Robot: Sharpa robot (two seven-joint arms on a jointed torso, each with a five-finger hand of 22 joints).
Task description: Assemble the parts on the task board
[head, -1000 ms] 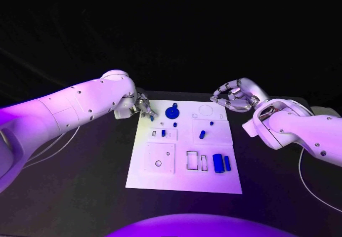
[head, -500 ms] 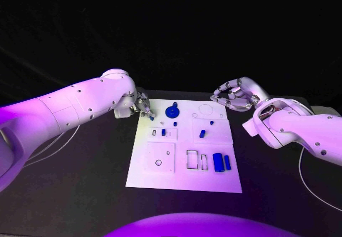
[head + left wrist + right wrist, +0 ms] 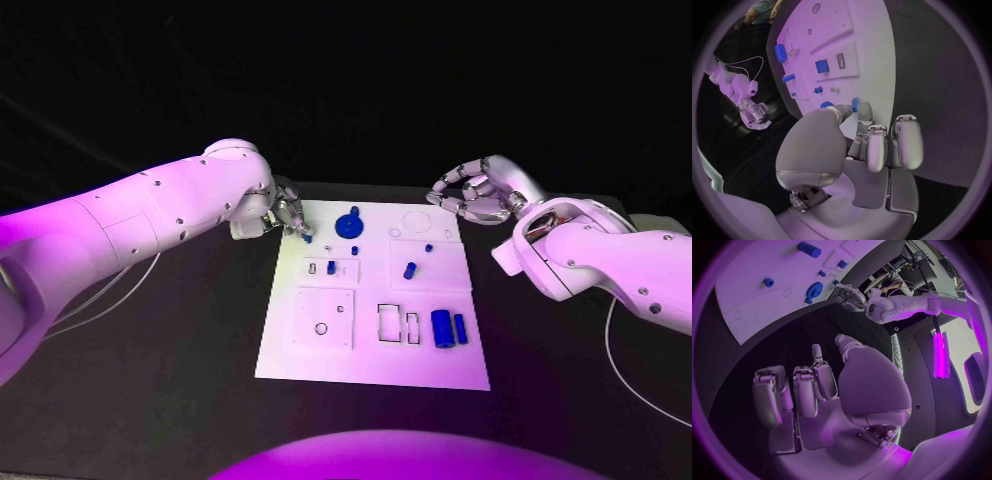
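Left hand [image 3: 289,220] sits at upper-left corner of the task board [image 3: 372,365], upper left of centre in head view, fingers drawn together & pinching a small blue part [image 3: 306,238] at its tips. Wrist view confirms: thumb and fingertip [image 3: 862,111] close on the small blue part [image 3: 854,104] right at the board's [image 3: 873,65] edge, other fingers curled in alongside. Part is at the fingertips, just over the board's corner; can't tell if it touches the board.

Right hand [image 3: 473,193] is upper right in head view, just beyond the board's upper-right corner, over the black counter [image 3: 159,380]. Fingers curled in loosely, nothing in them; the right wrist view shows the same, hand [image 3: 817,390] bare, w/ the board [image 3: 761,295] well apart from it.

Outward on the board in head view: round blue part w/ knob [image 3: 349,225] near top centre, just right of left hand. Small blue pegs [image 3: 410,269] in the middle rows. Two upright blue blocks [image 3: 443,329] at lower right, side by side, next to outlined rectangular slots [image 3: 389,323]. Square recess w/ small hole [image 3: 323,320] at lower left.
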